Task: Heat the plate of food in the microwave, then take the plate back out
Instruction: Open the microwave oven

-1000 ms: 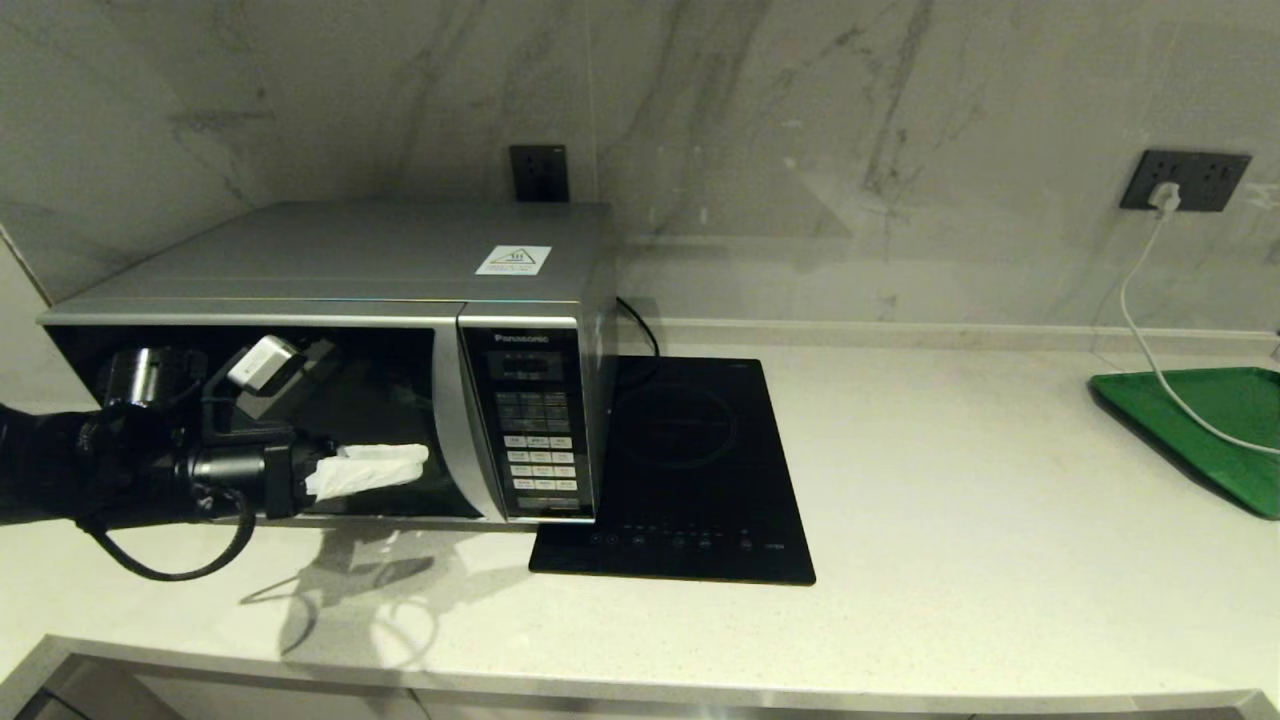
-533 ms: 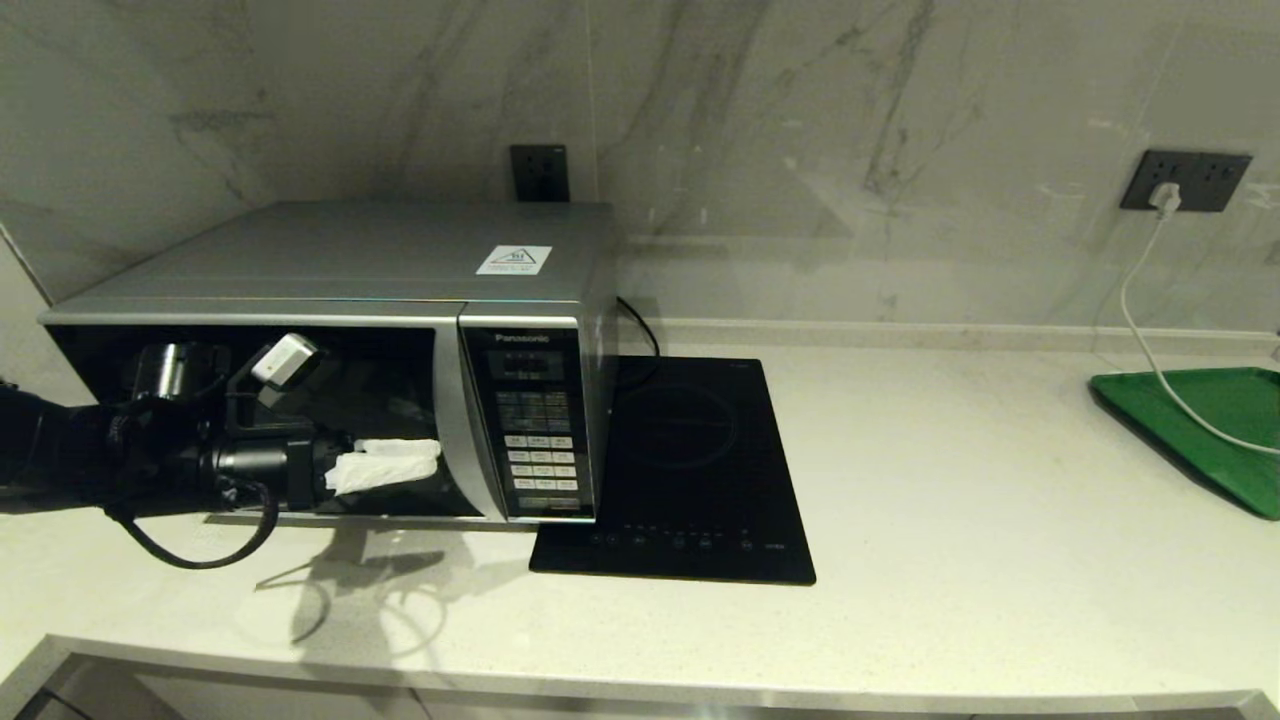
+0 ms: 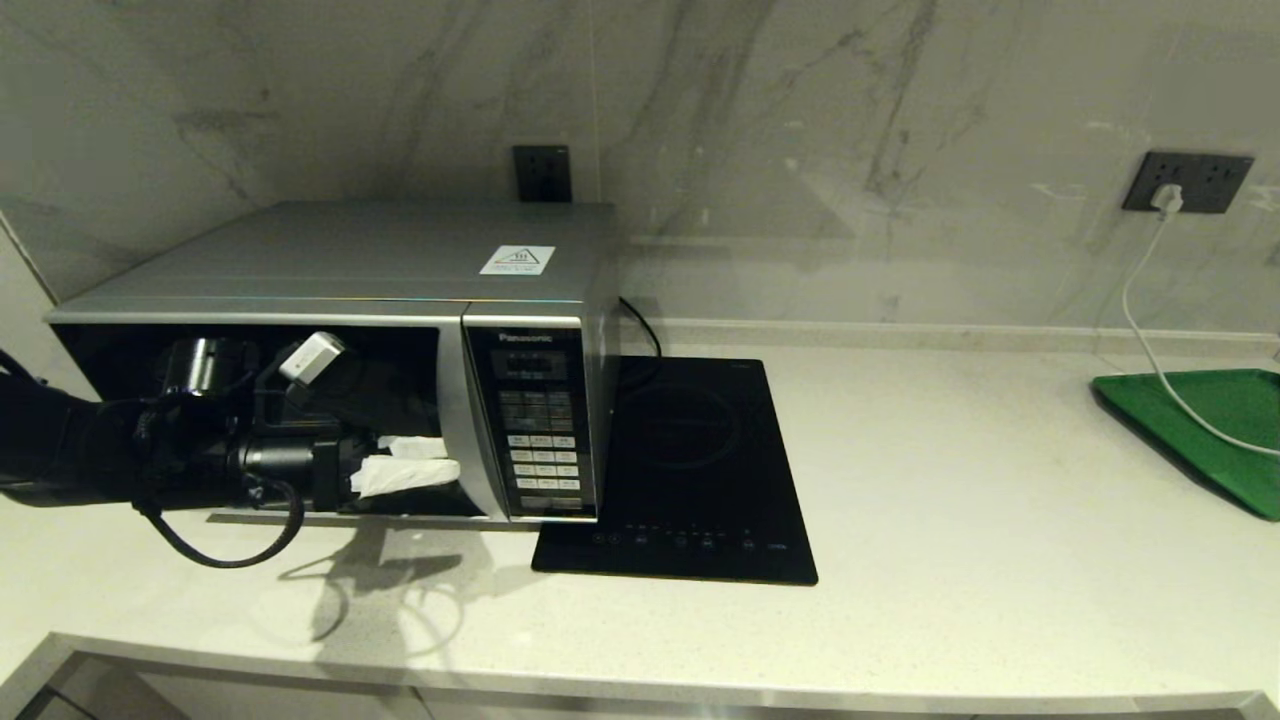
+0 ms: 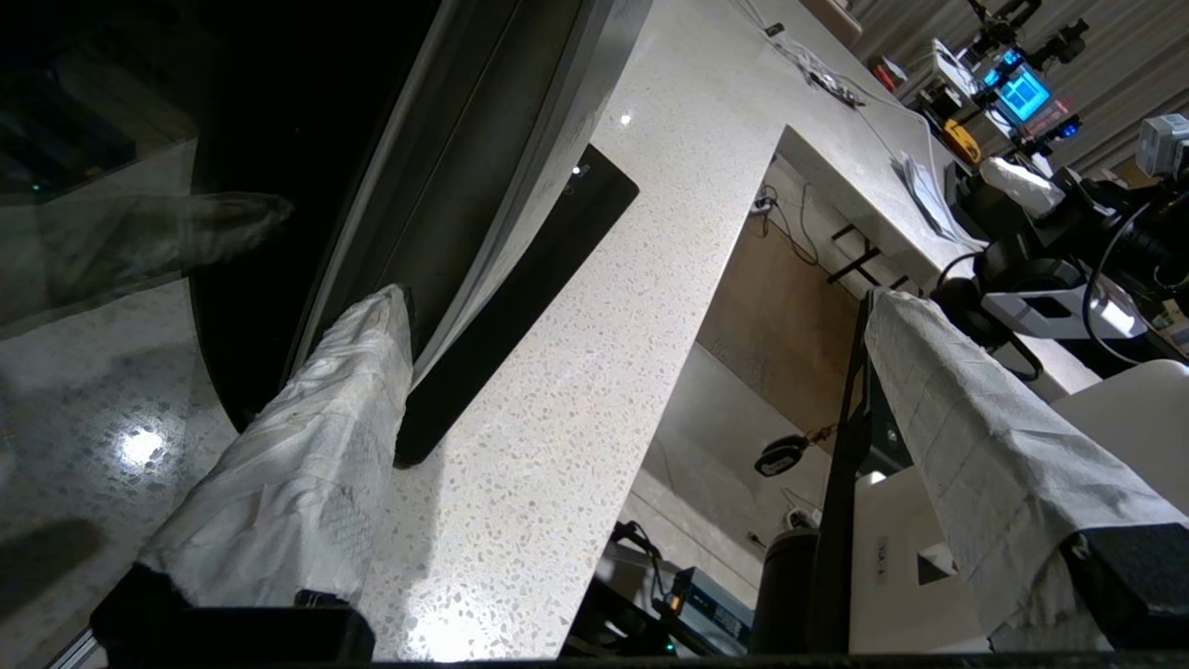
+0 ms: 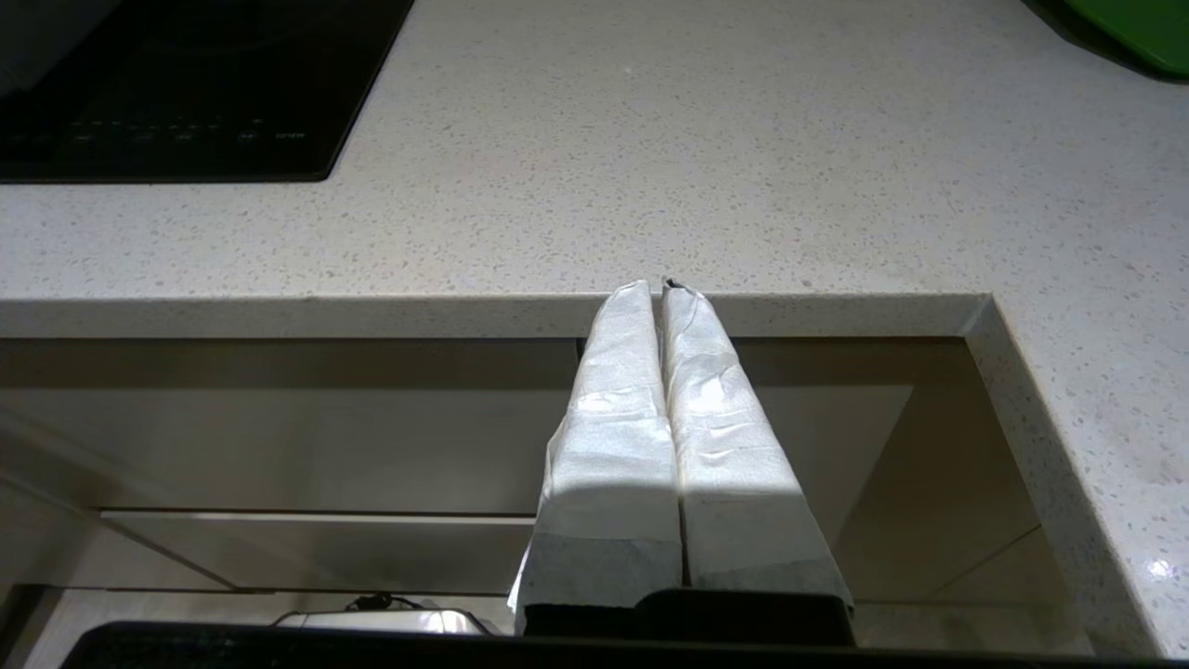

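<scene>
The silver-grey microwave (image 3: 350,250) stands at the back left of the counter with its dark glass door (image 4: 279,139) closed. The glass reflects my arm. My left gripper (image 3: 450,458) is open in front of the door's lower right part, close to the silver strip beside the black keypad panel (image 3: 540,430). In the left wrist view one wrapped finger (image 4: 353,390) lies against the door's edge and the other finger (image 4: 938,409) is far out over the counter's front. The plate of food is out of view. My right gripper (image 5: 661,286) is shut and empty, parked below the counter's front edge.
A flat black induction cooktop (image 3: 680,470) lies right of the microwave. A green tray (image 3: 1210,430) sits at the far right, with a white cable (image 3: 1140,330) running from a wall socket onto it. Pale speckled counter (image 3: 950,520) stretches between them.
My left gripper has moved to the right along the microwave door, toward the keypad panel. Its fingers stay apart. The door has not moved.
</scene>
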